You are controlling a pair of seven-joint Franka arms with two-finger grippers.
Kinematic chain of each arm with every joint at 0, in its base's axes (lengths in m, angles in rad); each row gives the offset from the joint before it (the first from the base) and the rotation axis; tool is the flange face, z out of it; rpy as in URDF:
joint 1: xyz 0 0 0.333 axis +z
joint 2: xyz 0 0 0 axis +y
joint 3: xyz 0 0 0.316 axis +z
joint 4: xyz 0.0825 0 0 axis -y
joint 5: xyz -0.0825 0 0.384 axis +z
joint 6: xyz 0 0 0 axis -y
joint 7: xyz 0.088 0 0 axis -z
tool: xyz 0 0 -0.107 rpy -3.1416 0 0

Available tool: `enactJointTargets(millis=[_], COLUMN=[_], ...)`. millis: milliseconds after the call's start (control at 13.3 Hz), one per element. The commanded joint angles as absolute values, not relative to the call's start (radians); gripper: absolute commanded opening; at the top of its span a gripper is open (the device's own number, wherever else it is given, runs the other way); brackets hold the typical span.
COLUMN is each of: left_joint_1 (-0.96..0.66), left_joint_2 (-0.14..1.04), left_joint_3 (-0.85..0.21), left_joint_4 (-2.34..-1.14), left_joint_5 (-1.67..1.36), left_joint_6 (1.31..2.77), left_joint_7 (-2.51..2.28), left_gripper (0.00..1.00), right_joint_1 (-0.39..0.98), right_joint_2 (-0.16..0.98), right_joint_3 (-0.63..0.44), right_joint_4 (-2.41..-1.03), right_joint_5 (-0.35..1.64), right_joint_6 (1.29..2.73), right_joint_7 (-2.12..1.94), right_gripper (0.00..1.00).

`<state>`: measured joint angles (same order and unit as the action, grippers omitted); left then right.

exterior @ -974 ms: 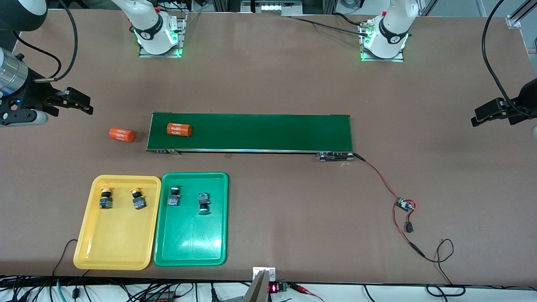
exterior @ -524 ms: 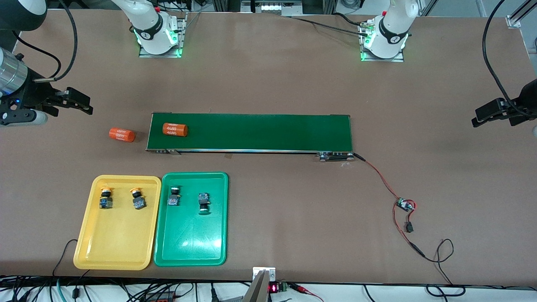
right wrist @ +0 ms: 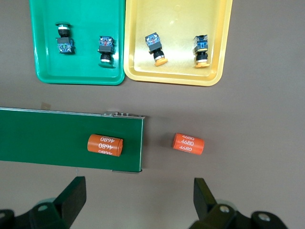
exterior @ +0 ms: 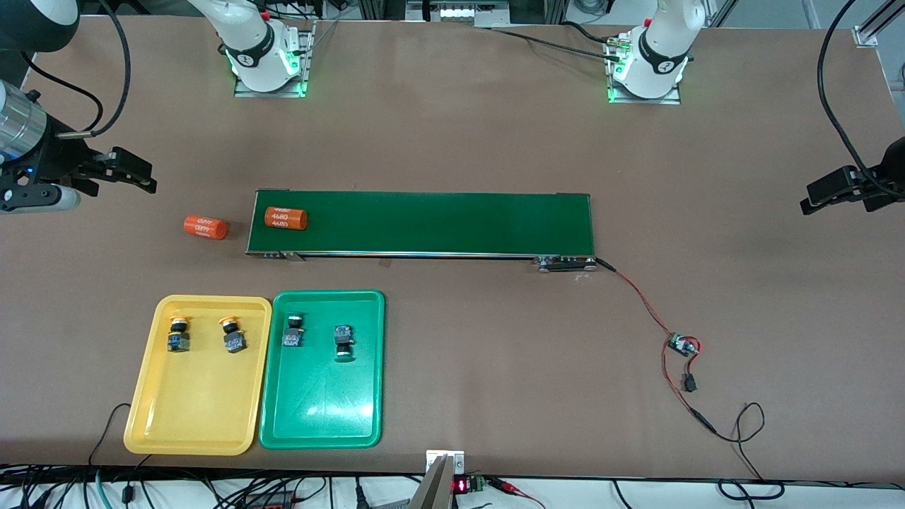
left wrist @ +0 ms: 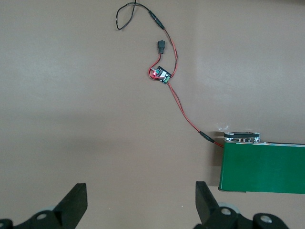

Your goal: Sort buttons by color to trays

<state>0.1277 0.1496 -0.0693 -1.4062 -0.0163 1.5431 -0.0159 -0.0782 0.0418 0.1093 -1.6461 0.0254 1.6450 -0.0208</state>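
Orange cylinder (exterior: 285, 218) shifted along belt (exterior: 438, 223), buttons (exterior: 235, 336) sorted

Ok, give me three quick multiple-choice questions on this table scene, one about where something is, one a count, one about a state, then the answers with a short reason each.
1. Where is the orange cylinder that is off the table surface?
A. in the green tray
B. on the conveyor belt, at the right arm's end
C. in the yellow tray

2. How many buttons lie in the yellow tray?
A. one
B. two
C. four

3. How do both grippers stand?
A. open and empty
B. both shut on buttons
C. one shut on a cylinder

Answers:
1 B: one orange cylinder lies on the conveyor belt; the other cylinder lies on the table beside that end.
2 B: the yellow tray holds two yellow-capped buttons; the green tray holds two green-capped buttons.
3 A: the left gripper and the right gripper show spread fingers with nothing between.
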Motion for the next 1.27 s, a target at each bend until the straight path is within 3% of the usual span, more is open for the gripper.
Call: enactJointTargets(millis=[0,1199], left_joint_1=[0.118,0.13], left_joint_2=[0.135,0.14], left_joint_3=[-0.078,-0.094], left_joint_4=[-1.408,-1.407], left_joint_5=[-0.026,-0.028], left_joint_6=[1.545,1.566], left_joint_7=[0.003,0.002], left_gripper=[1.0,1.0], right_joint_1=[-0.08,-0.083], right_joint_2=[0.048,0.049], right_joint_3=[0.109,0.107], right_joint_4=[-1.626,-1.626], right_joint_5=[0.043,0.044], right_joint_6=[1.64,1.64], right_joint_7=[-0.037,-0.035], right_gripper=[1.0,1.0])
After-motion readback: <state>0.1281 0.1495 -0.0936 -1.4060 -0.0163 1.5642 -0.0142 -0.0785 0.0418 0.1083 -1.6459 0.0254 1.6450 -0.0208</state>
